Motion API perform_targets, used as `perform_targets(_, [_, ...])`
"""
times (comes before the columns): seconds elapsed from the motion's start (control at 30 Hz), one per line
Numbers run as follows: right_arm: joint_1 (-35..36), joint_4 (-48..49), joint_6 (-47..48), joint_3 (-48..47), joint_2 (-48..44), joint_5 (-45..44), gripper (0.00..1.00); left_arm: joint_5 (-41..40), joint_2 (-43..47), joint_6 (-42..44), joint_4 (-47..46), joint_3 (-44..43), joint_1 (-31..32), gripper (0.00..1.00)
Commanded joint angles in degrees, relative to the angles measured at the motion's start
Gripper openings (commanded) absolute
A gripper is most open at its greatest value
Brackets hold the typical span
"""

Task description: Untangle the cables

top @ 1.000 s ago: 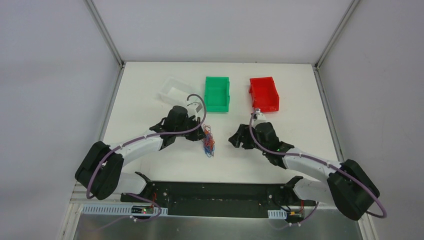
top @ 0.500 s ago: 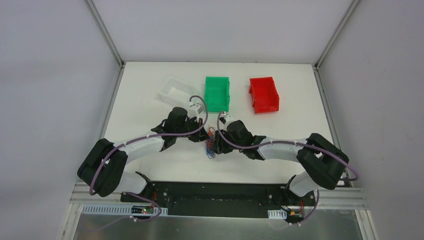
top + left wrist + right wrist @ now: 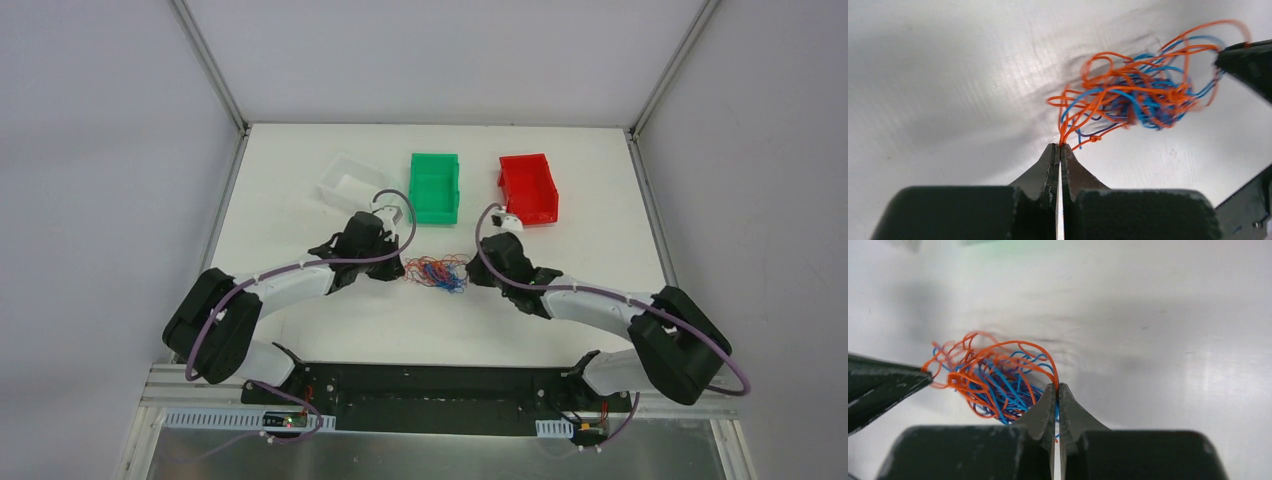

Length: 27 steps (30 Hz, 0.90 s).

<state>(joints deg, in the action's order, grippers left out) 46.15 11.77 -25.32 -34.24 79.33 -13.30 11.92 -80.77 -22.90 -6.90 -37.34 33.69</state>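
The cables point(image 3: 436, 271) are a small tangle of hair-thin orange, blue and dark purple wires, stretched sideways between my two grippers above the white table. My left gripper point(image 3: 400, 270) is shut on orange strands at the tangle's left end; in the left wrist view the cables point(image 3: 1143, 92) fan out from the pinched tips point(image 3: 1060, 146). My right gripper point(image 3: 470, 270) is shut on orange and blue strands at the right end; in the right wrist view the cables point(image 3: 993, 380) bunch left of its tips point(image 3: 1056, 386).
Three bins stand at the back of the white table point(image 3: 300, 330): a clear one point(image 3: 345, 183) on the left, a green one point(image 3: 435, 187) in the middle, a red one point(image 3: 528, 188) on the right. Grey walls enclose the table.
My right arm swung left to the tangle, shut on its strands and drew back right. The tangle, which hung from the left gripper, is now stretched between both grippers.
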Motion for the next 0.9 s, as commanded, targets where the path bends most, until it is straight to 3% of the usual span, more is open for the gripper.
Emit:
perform_targets(0.0, [-5.54,-2.39,-7.4,4.37,-6.63,-9.96,0.0,-11.21,0.1,1.26,6.17,-2.28,-0.03,0.0])
perform_targets(0.17, [-11.03,-2.53,-9.99,7.48,-10.47,-7.12,0.0,-15.97,1.04,0.83,6.72,-2.11,-0.03,0.0])
perform_targets(0.33, [-11.47,-1.5,-7.82,7.62,-11.94,-4.63,0.0,-19.64,3.38,0.04,8.1,-1.14,0.01,0.0])
perform_targets(0.6, [-13.03,-10.01,-14.33,8.63,-17.76,-20.45,0.0,-41.91,20.23,-5.46,8.51,7.61,-0.21,0.0])
perform_targets(0.87, [-14.08,-11.41,-15.89,10.89,-23.83,-26.11,0.0,-50.43,30.75,-7.47,9.52,12.1,-0.21,0.0])
